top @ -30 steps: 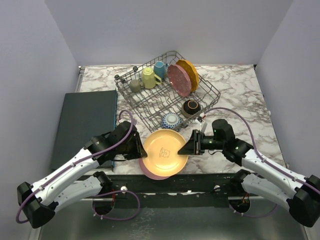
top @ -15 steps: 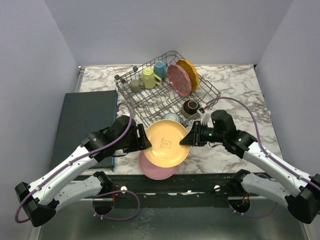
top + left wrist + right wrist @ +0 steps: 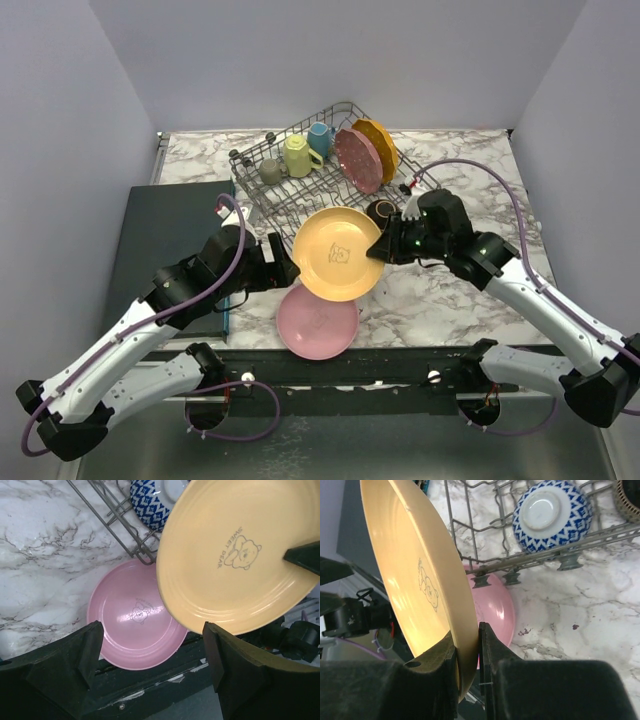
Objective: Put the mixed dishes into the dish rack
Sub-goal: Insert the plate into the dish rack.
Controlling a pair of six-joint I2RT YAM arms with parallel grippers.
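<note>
Round yellow ceramic plate [image 3: 338,253] — tilted in air just before the grey wire dish rack [image 3: 300,205]; right fingers [image 3: 490,670] pinch its rim, left fingers [image 3: 70,655] spread clear. Risk: one-edge grip slips — plate drops.

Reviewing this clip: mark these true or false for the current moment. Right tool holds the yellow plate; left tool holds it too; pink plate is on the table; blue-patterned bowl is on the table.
1. The right tool is clamped on the rim of the yellow plate. True.
2. The left tool grips the yellow plate too. False: its jaws stand wide open, clear of the plate.
3. The pink plate lies flat on the table, outside the dish rack. True.
4. The blue-patterned bowl sits on the table. False: it is inside the dish rack, bottom up.
</note>
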